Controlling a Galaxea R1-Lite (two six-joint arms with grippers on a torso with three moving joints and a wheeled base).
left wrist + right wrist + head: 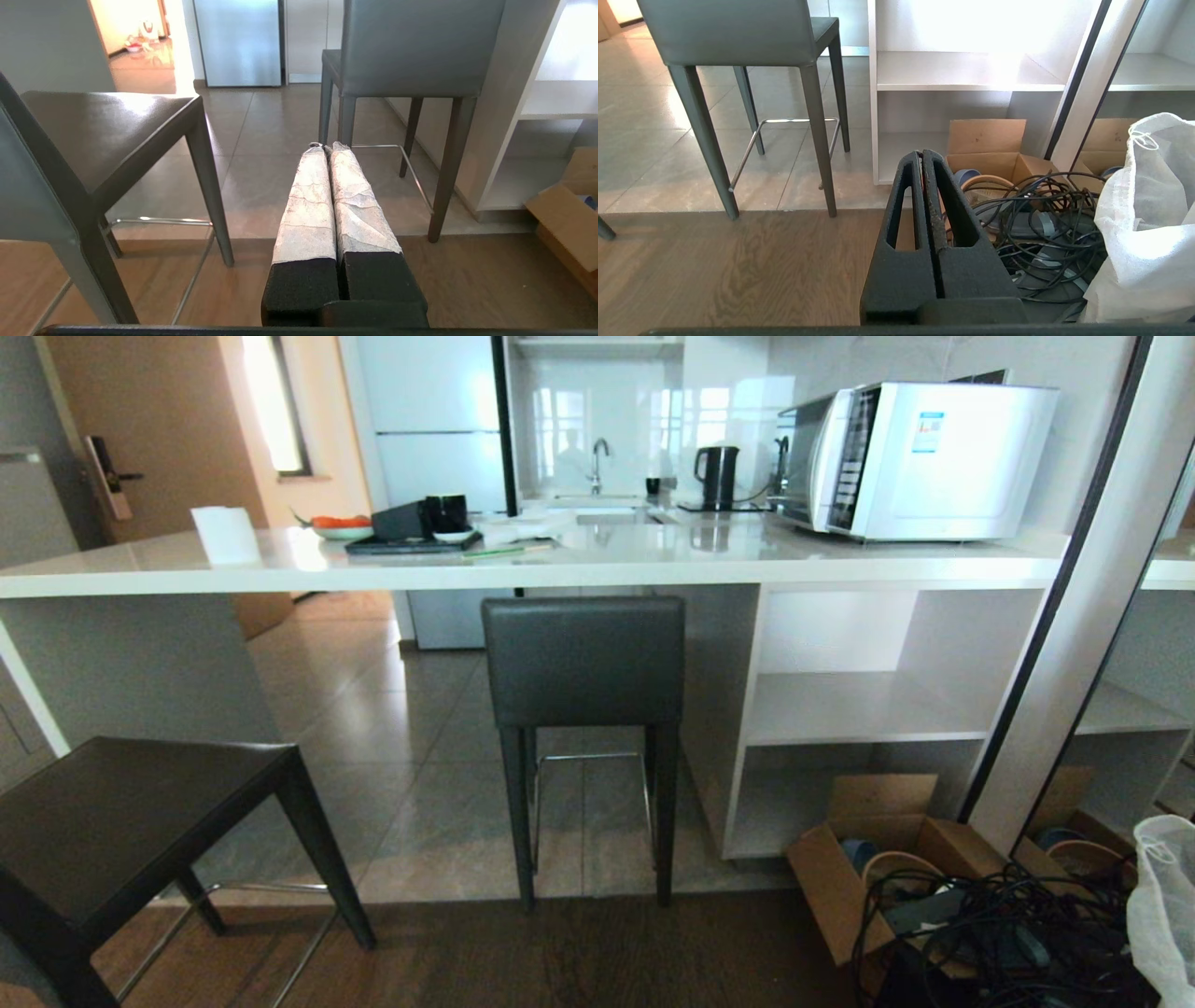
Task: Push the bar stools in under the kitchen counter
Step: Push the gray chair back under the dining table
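Note:
One bar stool (pixel 583 663) stands tucked at the edge of the white kitchen counter (pixel 579 569), its grey backrest facing me; it also shows as the bar stool (pixel 411 51) and bar stool (pixel 733 32) in both wrist views. The other bar stool (pixel 140 821) stands pulled out at the near left on the wood floor, turned at an angle; its seat is the bar stool (pixel 103 126) in the left wrist view. Neither arm shows in the head view. My left gripper (pixel 327 147) is shut and empty, low, between the two stools. My right gripper (pixel 921 154) is shut and empty.
An open cardboard box (pixel 878 868) with bowls and a tangle of black cables (pixel 990 933) lies at the near right, beside a white bag (pixel 1143 224). White shelving (pixel 859 709) closes the counter's right end. A microwave (pixel 915 457) and kettle (pixel 717 476) sit on top.

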